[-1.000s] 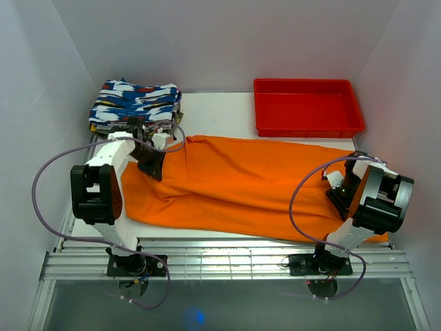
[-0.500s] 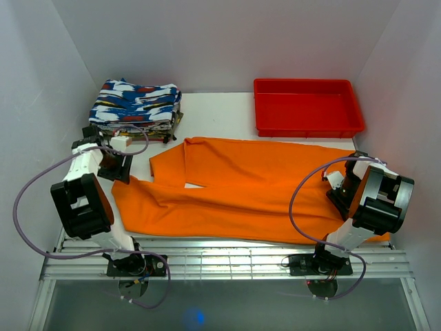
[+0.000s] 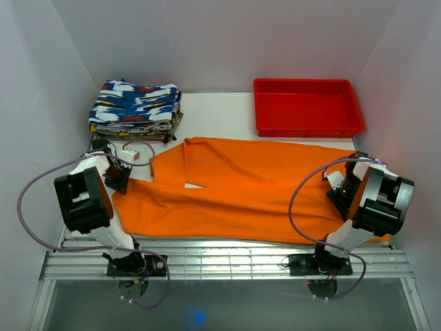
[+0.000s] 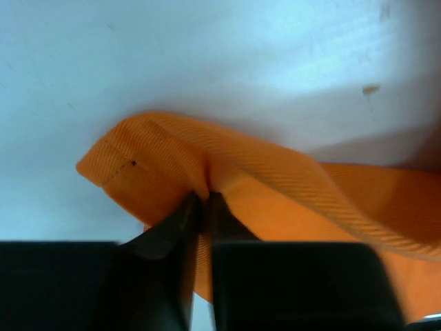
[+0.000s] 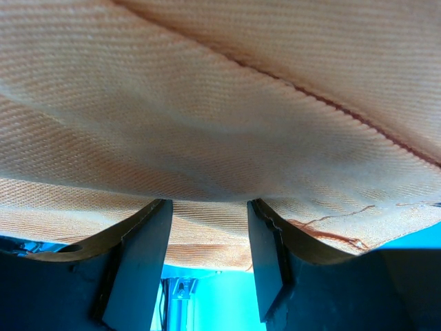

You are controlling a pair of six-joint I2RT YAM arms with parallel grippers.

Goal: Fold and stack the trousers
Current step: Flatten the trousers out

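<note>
Pinched trousers [image 3: 255, 186] hem corner in closed left gripper [image 4: 204, 200], likely to tug leg straight; parked right gripper [image 5: 207, 227] open against cloth, gripping nothing.

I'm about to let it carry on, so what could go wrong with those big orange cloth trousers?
The left gripper pinches only a thin fold at a corner of the bright-orange cloth trousers, so it may slip. The right gripper is open, holding nothing, so a pull from the left could drag the whole garment.
</note>
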